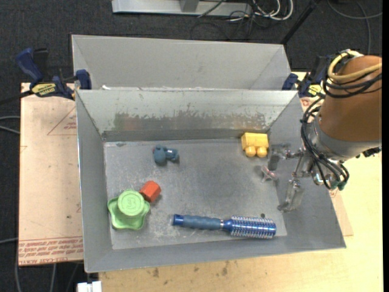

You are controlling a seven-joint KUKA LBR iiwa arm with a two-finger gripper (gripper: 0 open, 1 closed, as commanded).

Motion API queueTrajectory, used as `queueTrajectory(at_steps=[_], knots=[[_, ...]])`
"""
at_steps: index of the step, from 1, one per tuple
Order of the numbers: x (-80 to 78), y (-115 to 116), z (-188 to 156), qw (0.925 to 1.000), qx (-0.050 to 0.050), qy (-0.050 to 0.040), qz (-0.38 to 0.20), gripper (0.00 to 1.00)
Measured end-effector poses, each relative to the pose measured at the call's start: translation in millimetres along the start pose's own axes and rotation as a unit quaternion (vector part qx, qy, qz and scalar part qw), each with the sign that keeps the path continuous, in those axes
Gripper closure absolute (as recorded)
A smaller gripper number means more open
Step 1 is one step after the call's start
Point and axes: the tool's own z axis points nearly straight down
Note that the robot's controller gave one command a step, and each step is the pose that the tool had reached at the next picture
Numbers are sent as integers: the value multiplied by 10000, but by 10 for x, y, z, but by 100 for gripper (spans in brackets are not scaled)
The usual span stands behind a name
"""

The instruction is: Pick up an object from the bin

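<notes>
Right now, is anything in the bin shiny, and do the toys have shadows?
In the camera view, the light is soft and even: the bin has a dull, streaky shine along its back wall just above the floor, no harsh glare; the blue hairbrush and the yellow block cast only thin, faint shadows right beside them.
</notes>
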Motion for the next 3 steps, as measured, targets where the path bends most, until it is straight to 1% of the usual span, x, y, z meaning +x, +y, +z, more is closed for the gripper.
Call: queueTrajectory(at_steps=[1,2,3], knots=[[-3,197,1535,9612,-1,-13,-2759,0],[-18,193,1515,9611,10,-39,-2761,100],[-415,319,-134,9662,29,-88,-2575,100]])
